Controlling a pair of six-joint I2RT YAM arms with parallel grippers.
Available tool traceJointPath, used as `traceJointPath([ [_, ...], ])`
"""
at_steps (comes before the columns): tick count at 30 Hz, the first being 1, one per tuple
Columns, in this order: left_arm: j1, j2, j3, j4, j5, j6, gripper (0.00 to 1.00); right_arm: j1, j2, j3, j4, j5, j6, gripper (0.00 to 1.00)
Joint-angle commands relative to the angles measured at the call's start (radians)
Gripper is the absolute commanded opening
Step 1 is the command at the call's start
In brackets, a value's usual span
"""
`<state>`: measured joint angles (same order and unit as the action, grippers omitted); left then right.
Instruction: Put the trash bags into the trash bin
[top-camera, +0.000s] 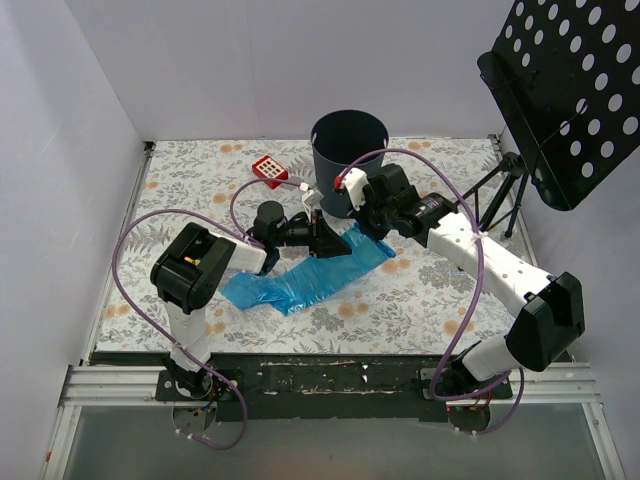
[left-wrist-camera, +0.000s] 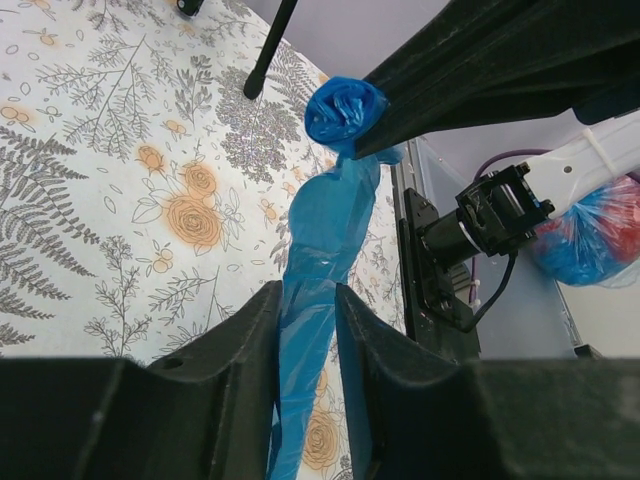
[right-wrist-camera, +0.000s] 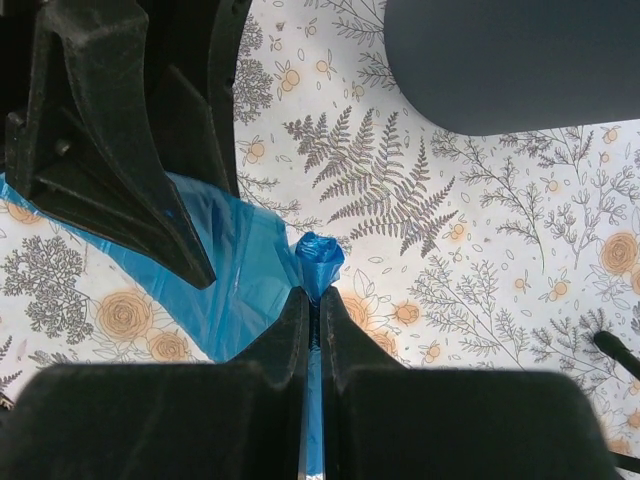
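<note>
Above the table near the bin, the bag hangs unbinned, its twisted end pinched in the closed right gripper, its middle between the left gripper's closing fingers.

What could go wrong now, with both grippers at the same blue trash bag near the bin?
1. The left gripper is closing on the trash bag that the right gripper pinches; pulling apart could tear the thin film.
2. The right gripper holds only a small bunched tip, which may slip out.
3. Most of the bag hangs above the table, so a tail may hang over the trash bin's rim.
</note>
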<state>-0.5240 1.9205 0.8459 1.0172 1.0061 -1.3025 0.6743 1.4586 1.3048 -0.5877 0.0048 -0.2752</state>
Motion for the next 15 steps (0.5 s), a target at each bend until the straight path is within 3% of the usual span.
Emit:
traceJointPath([
  [1, -0.019, -0.022, 0.022, 0.009, -0.001, -0.004, 0.24, -0.001, -0.032, -0.013, 0.042, 0.003, 0.027, 0.01],
  [8, -0.025, -0.012, 0.038, -0.018, 0.002, 0.014, 0.03, -0.004, -0.034, -0.033, 0.043, 0.03, 0.025, 0.01],
  [15, -0.025, -0.018, 0.041, -0.098, -0.05, 0.08, 0.0, -0.004, -0.041, -0.05, 0.038, 0.021, 0.042, 0.01],
])
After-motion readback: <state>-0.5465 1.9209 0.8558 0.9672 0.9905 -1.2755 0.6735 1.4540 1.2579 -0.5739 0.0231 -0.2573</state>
